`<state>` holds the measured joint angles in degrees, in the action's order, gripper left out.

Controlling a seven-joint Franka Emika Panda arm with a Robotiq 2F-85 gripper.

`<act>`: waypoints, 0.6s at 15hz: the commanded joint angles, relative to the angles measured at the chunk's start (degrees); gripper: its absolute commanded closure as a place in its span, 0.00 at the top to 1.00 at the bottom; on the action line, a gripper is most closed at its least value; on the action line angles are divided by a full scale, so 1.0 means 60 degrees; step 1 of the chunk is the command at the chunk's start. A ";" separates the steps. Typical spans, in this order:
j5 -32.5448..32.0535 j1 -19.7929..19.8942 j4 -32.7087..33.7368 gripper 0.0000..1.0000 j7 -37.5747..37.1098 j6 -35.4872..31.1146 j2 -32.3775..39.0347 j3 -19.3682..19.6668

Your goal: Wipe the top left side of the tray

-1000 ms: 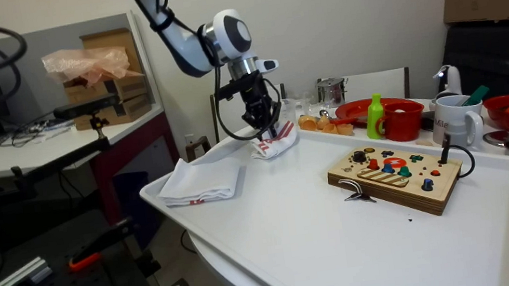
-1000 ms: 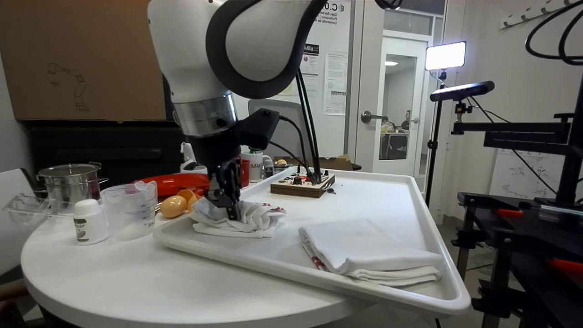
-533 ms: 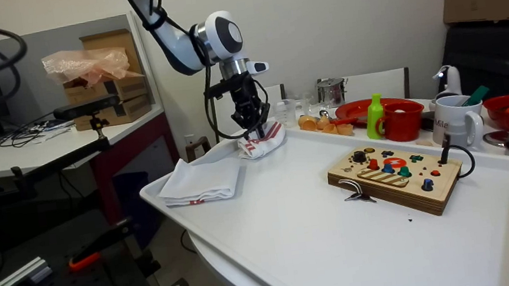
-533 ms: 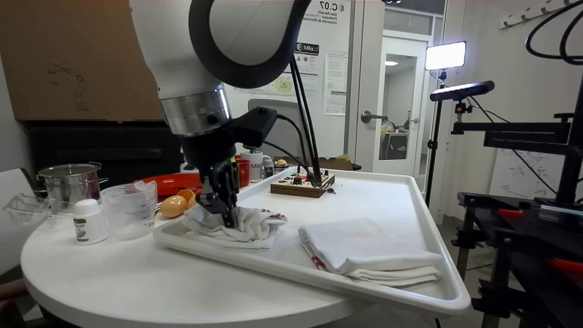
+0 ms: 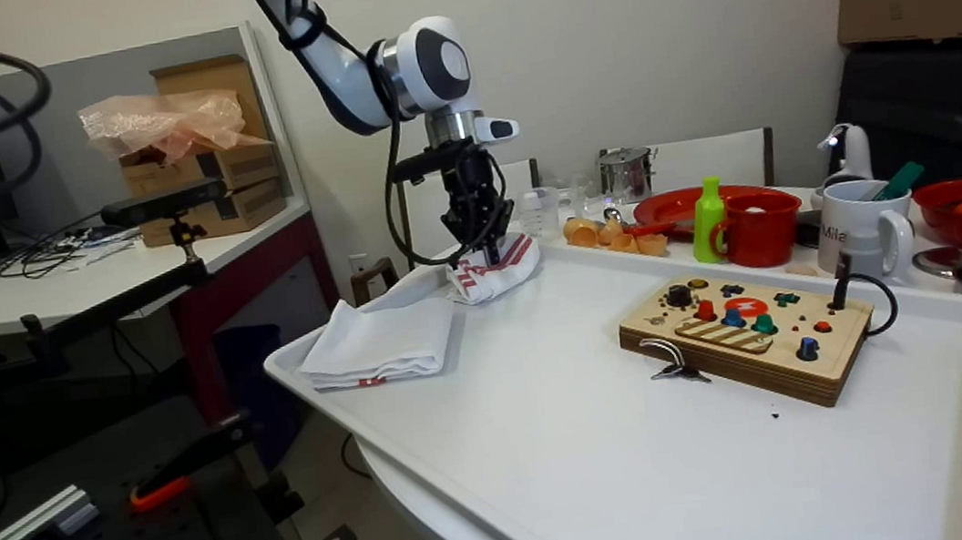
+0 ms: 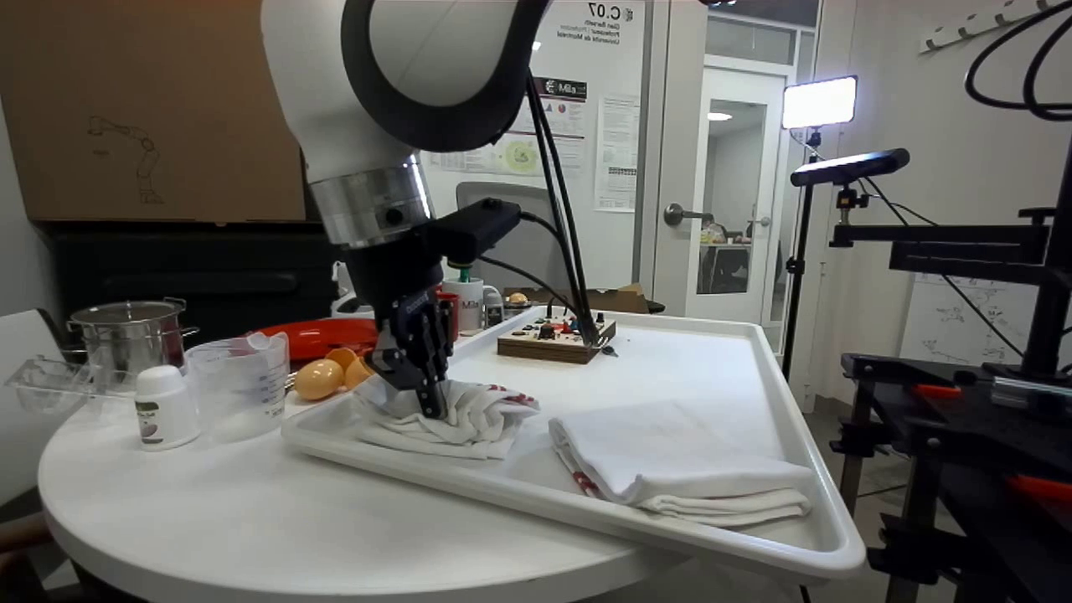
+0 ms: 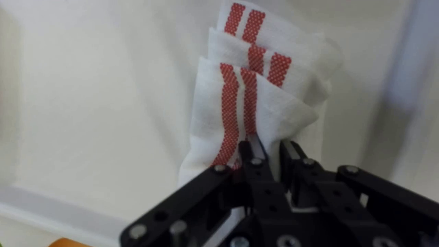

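The tray [image 5: 576, 442] is the big white surface with a low rim; it also shows in an exterior view [image 6: 695, 360] and the wrist view [image 7: 85, 120]. My gripper [image 5: 487, 258] is at one corner end of it, pointing down. It is shut on a crumpled white cloth with red stripes [image 5: 508, 278], which lies on the tray. In the wrist view a fold of the cloth [image 7: 205, 109] is pinched between the two fingers [image 7: 270, 145]. In an exterior view the fingertips [image 6: 431, 404] press into the bunched cloth [image 6: 481, 419] near the rim.
A folded white cloth [image 5: 380, 342] lies on the tray at the near corner. A wooden board with coloured buttons [image 5: 745, 329] sits farther along. Eggshells [image 5: 614, 235], a green bottle [image 5: 709, 219], a red mug [image 5: 756, 229] and a measuring cup [image 6: 239, 385] stand just outside the rim.
My gripper and the striped cloth slid along the tray's end towards the folded cloth's side and the rim, then shifted back very slightly. The gripper stays shut on the cloth.
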<state>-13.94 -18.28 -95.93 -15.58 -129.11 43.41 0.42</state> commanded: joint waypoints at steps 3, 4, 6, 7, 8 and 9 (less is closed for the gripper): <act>0.0362 0.0145 0.0239 0.61 0.0061 0.0267 0.0059 -0.0185; 0.0358 0.0147 0.0184 0.67 0.0111 0.0270 -0.0037 -0.0198; 0.0361 0.0173 0.0117 0.82 0.0188 0.0193 -0.0189 -0.0240; 0.0339 0.0177 0.0090 0.88 0.0207 0.0167 -0.0279 -0.0242; 0.0341 0.0193 0.0087 0.97 0.0245 0.0170 -0.0348 -0.0262; 0.0333 0.0203 0.0057 1.00 0.0279 0.0181 -0.0454 -0.0272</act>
<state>-12.85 -17.89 -95.06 -15.43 -129.06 43.02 -0.32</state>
